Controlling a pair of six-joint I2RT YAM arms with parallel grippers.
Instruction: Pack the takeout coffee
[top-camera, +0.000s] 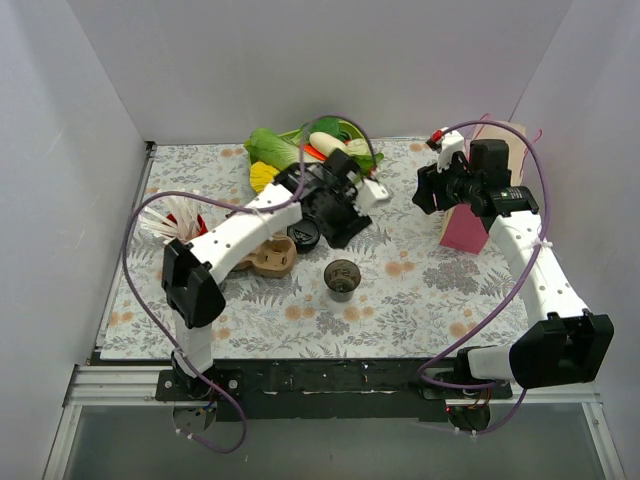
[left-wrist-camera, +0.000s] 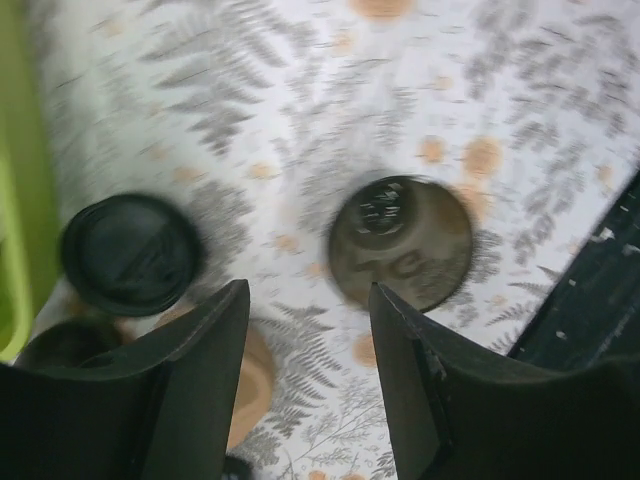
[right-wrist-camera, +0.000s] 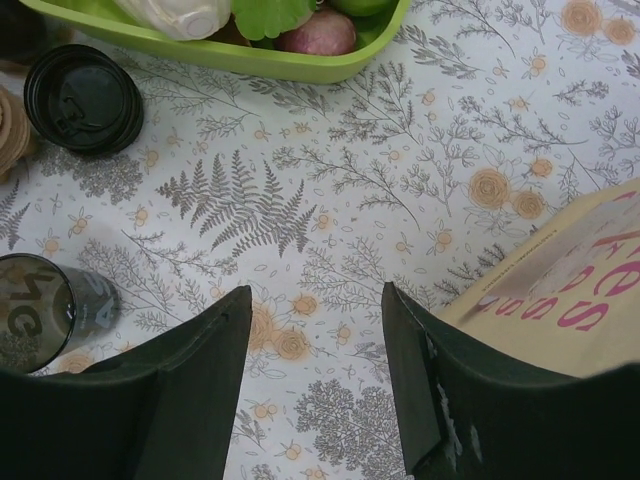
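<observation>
Fern-printed tabletop (top-camera: 420, 290) carries a brown carrier (top-camera: 270, 258); the black takeout coffee (top-camera: 303, 236) lid lies at the carrier's far right edge. Left fingers (left-wrist-camera: 200, 370), just beyond the carrier, are parted and empty; right fingers (right-wrist-camera: 190, 370), well to its right, likewise.

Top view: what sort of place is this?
Likely a lab robot cell: plain white walls around a floral-clothed table, two arms bolted to its front rail, a green tray of produce props.

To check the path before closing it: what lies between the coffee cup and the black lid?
Only bare floral cloth lies between the coffee cup and the black lid; nothing stands there. The left wrist view shows this most plainly.
</observation>
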